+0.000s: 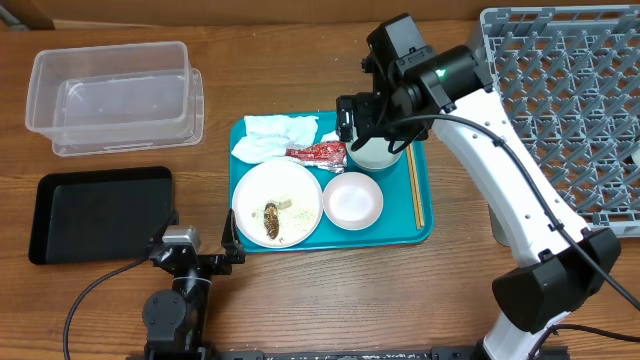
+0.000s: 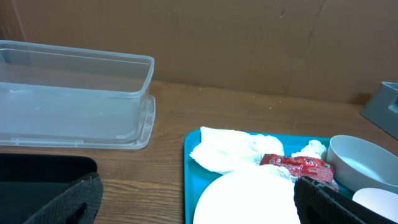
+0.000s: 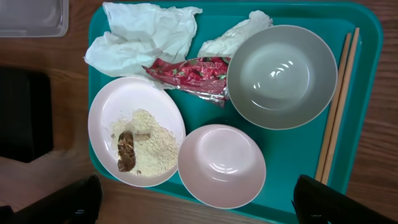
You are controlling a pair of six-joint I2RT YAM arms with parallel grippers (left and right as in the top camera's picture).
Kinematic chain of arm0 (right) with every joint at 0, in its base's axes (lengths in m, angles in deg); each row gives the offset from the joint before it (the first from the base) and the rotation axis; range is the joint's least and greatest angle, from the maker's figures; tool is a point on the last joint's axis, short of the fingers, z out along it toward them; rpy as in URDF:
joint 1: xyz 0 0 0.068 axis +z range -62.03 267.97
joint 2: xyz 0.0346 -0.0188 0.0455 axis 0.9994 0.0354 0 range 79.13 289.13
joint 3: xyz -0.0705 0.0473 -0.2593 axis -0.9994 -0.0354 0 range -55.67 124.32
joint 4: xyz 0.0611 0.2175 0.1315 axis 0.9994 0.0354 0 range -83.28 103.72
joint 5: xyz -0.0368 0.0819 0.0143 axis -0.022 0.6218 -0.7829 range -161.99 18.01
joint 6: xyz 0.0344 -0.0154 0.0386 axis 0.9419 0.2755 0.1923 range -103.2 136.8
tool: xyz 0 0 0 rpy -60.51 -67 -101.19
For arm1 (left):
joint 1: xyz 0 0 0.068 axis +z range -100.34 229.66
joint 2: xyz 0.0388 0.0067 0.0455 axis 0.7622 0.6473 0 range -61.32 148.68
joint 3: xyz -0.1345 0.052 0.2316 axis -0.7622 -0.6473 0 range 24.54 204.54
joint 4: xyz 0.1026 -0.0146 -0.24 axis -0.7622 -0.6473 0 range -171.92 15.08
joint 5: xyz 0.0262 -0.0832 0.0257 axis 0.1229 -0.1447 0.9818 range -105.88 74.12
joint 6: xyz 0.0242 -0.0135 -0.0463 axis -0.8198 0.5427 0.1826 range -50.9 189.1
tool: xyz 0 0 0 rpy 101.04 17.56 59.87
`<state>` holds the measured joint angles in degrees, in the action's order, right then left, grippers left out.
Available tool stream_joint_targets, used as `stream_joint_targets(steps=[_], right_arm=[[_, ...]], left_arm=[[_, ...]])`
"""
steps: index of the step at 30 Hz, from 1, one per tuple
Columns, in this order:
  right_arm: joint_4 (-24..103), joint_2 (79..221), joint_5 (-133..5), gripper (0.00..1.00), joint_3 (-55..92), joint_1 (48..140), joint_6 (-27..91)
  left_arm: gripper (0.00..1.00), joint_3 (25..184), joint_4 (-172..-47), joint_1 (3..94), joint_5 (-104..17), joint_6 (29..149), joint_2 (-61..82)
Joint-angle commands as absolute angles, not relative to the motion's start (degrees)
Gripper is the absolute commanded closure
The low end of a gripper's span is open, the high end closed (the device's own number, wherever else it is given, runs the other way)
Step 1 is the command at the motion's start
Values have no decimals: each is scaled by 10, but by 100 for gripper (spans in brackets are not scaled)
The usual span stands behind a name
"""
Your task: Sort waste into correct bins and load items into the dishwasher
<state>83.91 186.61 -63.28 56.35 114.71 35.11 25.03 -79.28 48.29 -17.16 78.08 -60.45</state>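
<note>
While it hangs above the teal tray, the right claw is spread wide with nothing between its fingers, which show only at the lower corners of its own camera's view. Seen from that camera, the small pink dish lies nearest, at 6 o'clock on the tray, and it is empty. Just beside it at 9 o'clock sits the big plate, carrying a spread of pale crumbs with a brown scrap at their 8 o'clock edge. The grey-green bowl stands empty at 1 o'clock. The red wrapper lies at 12 o'clock between bowl and plate, its end reaching the bowl's rim. Crumpled tissues fill the 11 o'clock corner, and another wad shows at the bowl's 11 o'clock side. The chopsticks lie side by side along the 3 o'clock edge.

From overhead, the left claw is at 7 o'clock of the teal tray, off it, likewise spread apart and holding nothing, with one finger near the tray's corner. The black tray lies at 9 o'clock of that claw and the clear tub at 11 o'clock, both empty. The grey dish rack sits at 2 o'clock of the teal tray, apart from it, beyond the right arm.
</note>
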Motion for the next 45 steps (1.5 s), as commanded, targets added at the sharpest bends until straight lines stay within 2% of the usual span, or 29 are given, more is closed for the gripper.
stream_joint_targets(steps=[1,10,17,26,32,36,45], right_arm=[[838,1860,-649,0,561,1150,368],[838,1860,-669,0,561,1149,363],[847,1860,-813,0,561,1120,364],[898,1860,-961,0,561,981,363],[892,1860,-959,0,561,842,364],[891,1860,-903,0,561,762,364],[891,1860,-856,0,561,679,364]], left_arm=[[0,248,-793,487,-169,774,-609],[0,248,-793,487,-169,774,-609],[0,248,-793,487,-169,774,-609],[0,248,-793,487,-169,774,-609],[0,248,-793,487,-169,774,-609],[0,248,-793,487,-169,774,-609],[0,248,-793,487,-169,774,-609]])
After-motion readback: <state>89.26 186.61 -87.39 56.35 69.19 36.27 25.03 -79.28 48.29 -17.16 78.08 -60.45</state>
